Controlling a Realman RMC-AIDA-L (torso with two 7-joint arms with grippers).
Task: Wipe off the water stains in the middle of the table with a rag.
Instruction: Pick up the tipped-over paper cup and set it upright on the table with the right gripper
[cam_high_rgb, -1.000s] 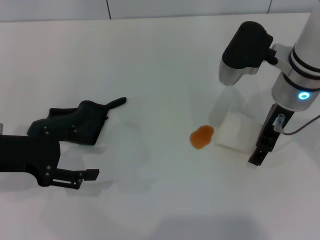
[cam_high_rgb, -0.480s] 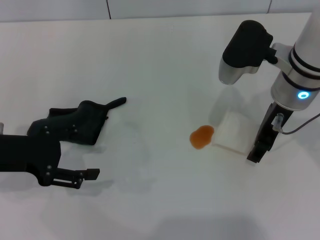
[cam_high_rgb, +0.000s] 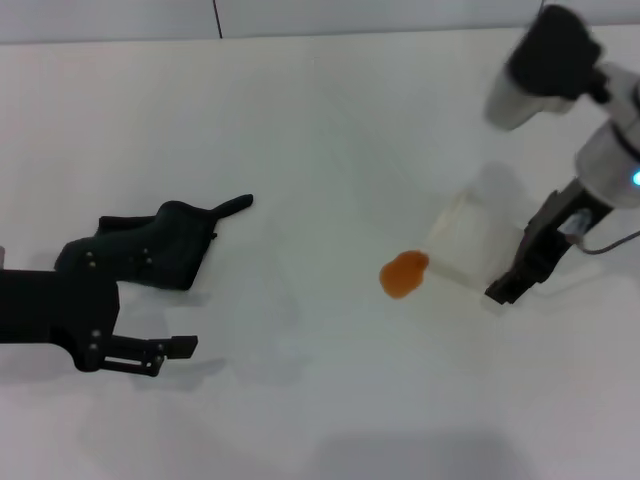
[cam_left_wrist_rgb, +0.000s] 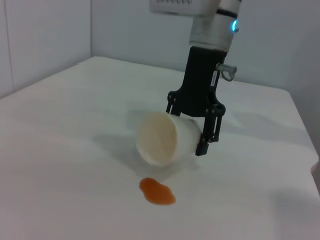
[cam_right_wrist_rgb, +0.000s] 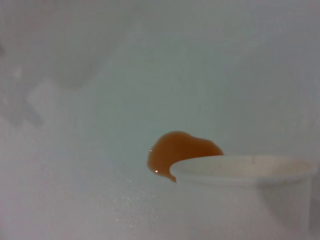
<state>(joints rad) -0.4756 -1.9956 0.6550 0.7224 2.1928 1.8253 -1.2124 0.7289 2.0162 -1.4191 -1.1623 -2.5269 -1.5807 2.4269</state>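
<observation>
The water stain (cam_high_rgb: 403, 273) is a small orange-brown blotch on the white table (cam_high_rgb: 300, 130), right of centre. It also shows in the left wrist view (cam_left_wrist_rgb: 157, 191) and the right wrist view (cam_right_wrist_rgb: 180, 149). The dark rag (cam_high_rgb: 160, 245) lies crumpled at the left, its pointed tab toward the middle. My left gripper (cam_high_rgb: 170, 352) is open and empty, just in front of the rag. My right gripper (cam_high_rgb: 515, 275) is shut on a white paper cup (cam_high_rgb: 470, 240), held tipped on its side just right of the stain, mouth toward it (cam_left_wrist_rgb: 162, 137).
My right arm's elbow and wrist (cam_high_rgb: 560, 60) hang over the table's far right. The table's back edge meets a grey wall (cam_high_rgb: 300, 15). The cup's rim (cam_right_wrist_rgb: 245, 167) fills the near part of the right wrist view.
My right arm has swung to the right and back, and the cup it holds has shifted slightly away from the stain. The left arm, rag and stain have not moved.
</observation>
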